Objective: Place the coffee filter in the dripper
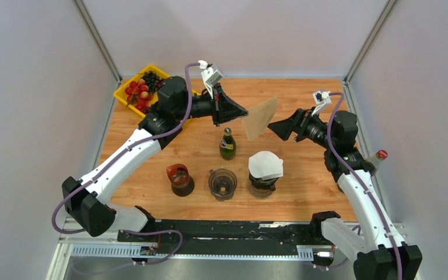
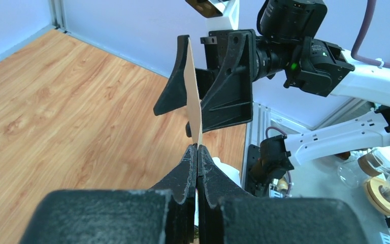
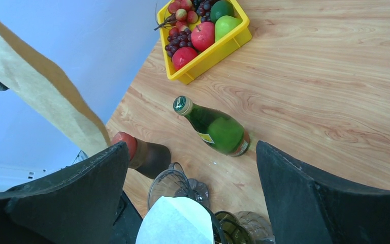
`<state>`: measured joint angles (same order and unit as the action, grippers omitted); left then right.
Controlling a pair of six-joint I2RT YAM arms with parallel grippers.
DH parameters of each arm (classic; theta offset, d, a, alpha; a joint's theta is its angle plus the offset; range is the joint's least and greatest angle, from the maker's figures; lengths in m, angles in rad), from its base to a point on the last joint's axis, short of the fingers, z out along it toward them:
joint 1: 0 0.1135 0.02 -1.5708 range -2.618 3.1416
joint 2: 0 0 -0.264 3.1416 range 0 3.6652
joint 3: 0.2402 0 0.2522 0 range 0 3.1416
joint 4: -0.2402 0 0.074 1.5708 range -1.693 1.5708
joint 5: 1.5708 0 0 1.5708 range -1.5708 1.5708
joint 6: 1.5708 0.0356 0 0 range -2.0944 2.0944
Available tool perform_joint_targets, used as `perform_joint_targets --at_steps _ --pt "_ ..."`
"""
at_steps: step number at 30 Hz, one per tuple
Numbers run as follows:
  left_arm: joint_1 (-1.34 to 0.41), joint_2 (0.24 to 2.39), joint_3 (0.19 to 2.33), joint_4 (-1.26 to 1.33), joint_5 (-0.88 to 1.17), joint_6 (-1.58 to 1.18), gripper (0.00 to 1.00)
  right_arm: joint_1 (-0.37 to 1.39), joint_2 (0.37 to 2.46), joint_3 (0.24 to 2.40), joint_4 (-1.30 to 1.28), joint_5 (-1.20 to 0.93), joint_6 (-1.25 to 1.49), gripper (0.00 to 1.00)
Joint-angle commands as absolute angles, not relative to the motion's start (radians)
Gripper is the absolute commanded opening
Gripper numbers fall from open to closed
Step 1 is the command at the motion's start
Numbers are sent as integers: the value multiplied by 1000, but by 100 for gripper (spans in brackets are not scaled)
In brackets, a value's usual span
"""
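Observation:
My left gripper [image 1: 243, 112] is shut on the corner of a brown paper coffee filter [image 1: 261, 118] and holds it flat in the air above the table's middle. The left wrist view shows the filter [image 2: 193, 91] edge-on above the closed gripper [image 2: 197, 147]. My right gripper [image 1: 273, 127] is open, facing the filter's far edge. In the right wrist view the filter [image 3: 45, 96] hangs by the left finger [image 3: 71, 198]; I cannot tell if they touch. An empty clear glass dripper [image 1: 222, 183] stands below, also visible in the right wrist view [image 3: 175, 185].
A dripper holding a white filter [image 1: 265, 165] stands right of the clear one, and a brown container with a red top [image 1: 179, 178] stands left. A green bottle [image 1: 227, 144] stands behind them. A yellow fruit tray [image 1: 129, 98] is back left. A red-capped bottle [image 1: 378, 156] is right.

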<state>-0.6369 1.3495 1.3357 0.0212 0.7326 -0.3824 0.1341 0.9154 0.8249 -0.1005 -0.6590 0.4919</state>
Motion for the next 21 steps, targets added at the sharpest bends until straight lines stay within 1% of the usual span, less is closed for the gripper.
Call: perform_joint_targets --at_steps 1,10,17,21 --pt "-637 1358 1323 77 755 -403 0 136 903 842 -53 -705 507 97" --pt "-636 1385 1328 83 754 -428 0 139 872 842 -44 -738 519 97" --pt "-636 1381 1334 31 632 -419 0 140 843 828 -41 -781 525 98" --pt "-636 1381 1335 25 641 -417 0 141 829 820 -33 -779 528 99"
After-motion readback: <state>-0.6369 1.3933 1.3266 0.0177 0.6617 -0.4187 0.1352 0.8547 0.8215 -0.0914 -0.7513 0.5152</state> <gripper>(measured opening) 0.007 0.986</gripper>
